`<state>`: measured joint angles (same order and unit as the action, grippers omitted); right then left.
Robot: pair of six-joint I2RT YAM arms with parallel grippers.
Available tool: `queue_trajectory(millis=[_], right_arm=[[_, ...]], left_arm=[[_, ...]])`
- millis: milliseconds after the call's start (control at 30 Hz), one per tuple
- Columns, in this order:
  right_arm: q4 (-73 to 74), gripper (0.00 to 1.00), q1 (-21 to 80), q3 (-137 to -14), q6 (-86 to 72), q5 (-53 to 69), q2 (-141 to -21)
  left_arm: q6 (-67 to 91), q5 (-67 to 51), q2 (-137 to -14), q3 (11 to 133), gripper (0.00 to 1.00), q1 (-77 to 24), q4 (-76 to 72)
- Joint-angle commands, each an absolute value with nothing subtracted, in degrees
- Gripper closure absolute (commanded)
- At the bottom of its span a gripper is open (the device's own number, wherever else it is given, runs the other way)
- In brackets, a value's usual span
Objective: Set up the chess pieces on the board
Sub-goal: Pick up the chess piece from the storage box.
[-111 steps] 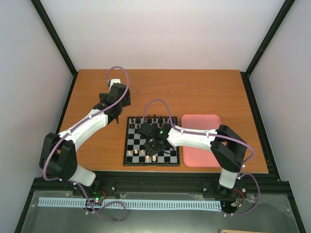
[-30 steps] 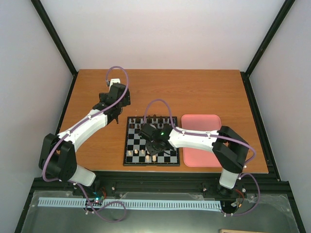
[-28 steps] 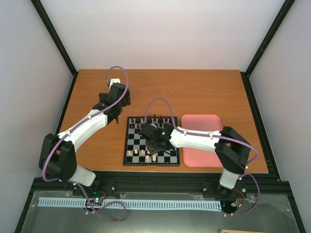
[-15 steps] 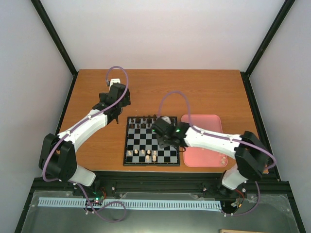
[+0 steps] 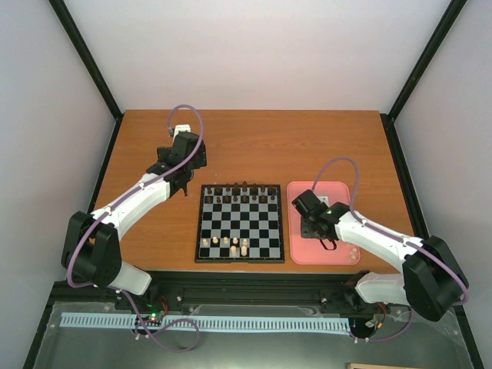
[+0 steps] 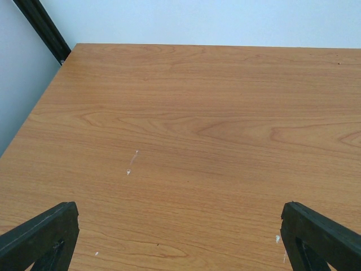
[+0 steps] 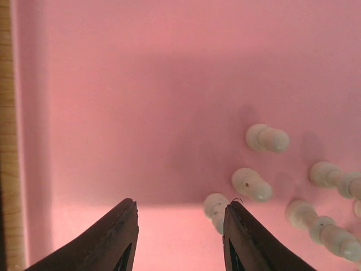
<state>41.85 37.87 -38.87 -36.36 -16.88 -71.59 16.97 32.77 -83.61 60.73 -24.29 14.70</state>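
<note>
The wooden table (image 5: 307, 146) is taken in from above, with the chessboard (image 5: 240, 223) set near its front edge and the pink tray (image 5: 342, 196) laid just beside it on the right. The left gripper (image 6: 177, 226) is held wide open over bare wood off the board's far left corner, and nothing is gripped in it. The right gripper (image 7: 180, 206) is poised low over the tray, its jaws parted to a middling gap with nothing caught between them. On the board, a row of dark brown pieces (image 5: 238, 190) is lined up along the far rank, and about seven cream chess pieces (image 5: 233, 247) are stood on the near ranks, left of centre. In the tray, at least five more of them are seen standing upright, bunched towards its near right corner. One is found right against the right-hand finger, though whether it is touched cannot be told. The job is judged to be at least half done. A handful of pale men are placed and most of the near two ranks are unfilled. Another pickup from the tray looks to be the step in hand.
</note>
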Motion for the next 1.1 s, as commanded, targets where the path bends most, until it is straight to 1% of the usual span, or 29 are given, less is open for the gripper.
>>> queue_trajectory(millis=[0, 633, 900, 1067], right_arm=[[41.93, 0.58, 36.12, -37.22, -38.47, -17.68, -70.46], [42.22, 0.59, 35.18, -35.69, -42.19, -20.83, -71.53], [42.5, 0.64, 34.91, -35.69, -42.83, -21.06, -72.89], [42.3, 0.73, 34.82, -35.82, -42.8, -20.96, -73.83]], left_arm=[[17.47, 32.63, -83.54, 62.85, 0.0, -24.7, 14.48], [17.36, 32.87, -84.47, 63.02, 0.0, -24.7, 14.24], [17.3, 33.28, -84.35, 63.02, 0.0, -24.7, 14.15], [17.23, 33.28, -84.37, 63.02, 0.0, -24.7, 14.15]])
